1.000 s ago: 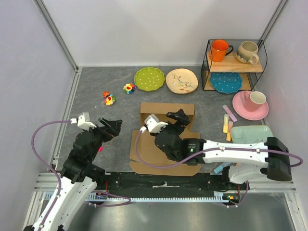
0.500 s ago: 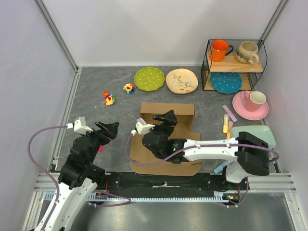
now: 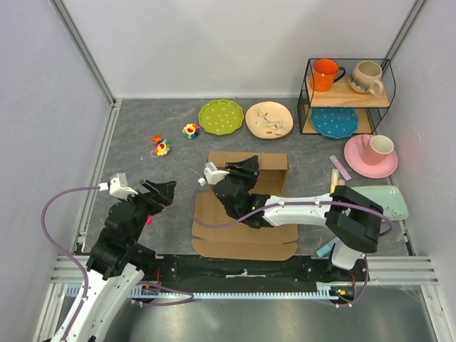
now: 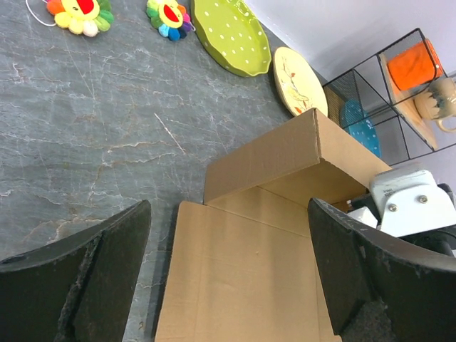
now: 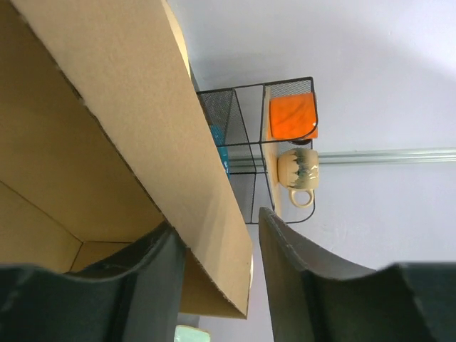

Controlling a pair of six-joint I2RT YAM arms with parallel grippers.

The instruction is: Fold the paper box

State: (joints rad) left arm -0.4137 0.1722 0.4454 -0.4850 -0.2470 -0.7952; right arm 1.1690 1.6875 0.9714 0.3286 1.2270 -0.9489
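The paper box (image 3: 242, 242) lies as a brown cardboard sheet at the near middle of the table, its back flap (image 3: 274, 161) standing upright. My right gripper (image 3: 246, 168) reaches over the sheet to that flap. In the right wrist view the flap's edge (image 5: 142, 92) passes between the right gripper's (image 5: 217, 221) fingers: one finger rests against the cardboard and a gap shows at the other. My left gripper (image 3: 162, 191) hovers left of the box, wide open and holding nothing. Its wrist view shows the sheet (image 4: 242, 271) between the spread fingers of the left gripper (image 4: 228, 206).
A green plate (image 3: 221, 116) and a cream plate (image 3: 268, 120) lie behind the box. A wire rack (image 3: 347, 96) with mugs and a blue plate stands at the back right. A pink plate with a cup (image 3: 370, 157) and a mint tray (image 3: 377, 199) are at the right. Toy flowers (image 3: 161, 146) lie left.
My right gripper moved down and forward to the upright flap and its jaws narrowed around the flap's edge. The left arm drew slightly left, then held still, open.
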